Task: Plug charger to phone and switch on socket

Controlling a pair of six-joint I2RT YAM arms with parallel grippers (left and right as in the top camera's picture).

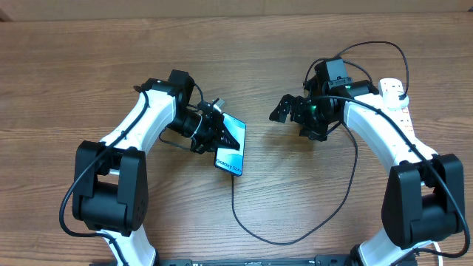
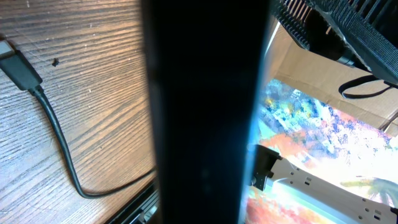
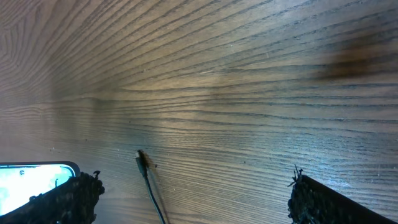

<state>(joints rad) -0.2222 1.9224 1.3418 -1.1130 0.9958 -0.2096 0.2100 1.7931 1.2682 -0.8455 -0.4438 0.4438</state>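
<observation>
Phone [image 1: 233,153] was pinched by the left claw [image 1: 220,134]. The right claw [image 1: 284,109], spread wide, probably needed to be squared up over the charger tip [image 3: 140,159] on the surface [image 1: 74,59] first.

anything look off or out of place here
The phone sits askew, one long side clamped in the left end effector. The charger tip lies loose on the table just off the phone, not plugged in. Nothing looks spilled or damaged.

Robotics lab bench: white-and-black left arm [image 1: 137,122] and right arm [image 1: 384,133] share one wood-grain table [image 1: 66,52].
</observation>
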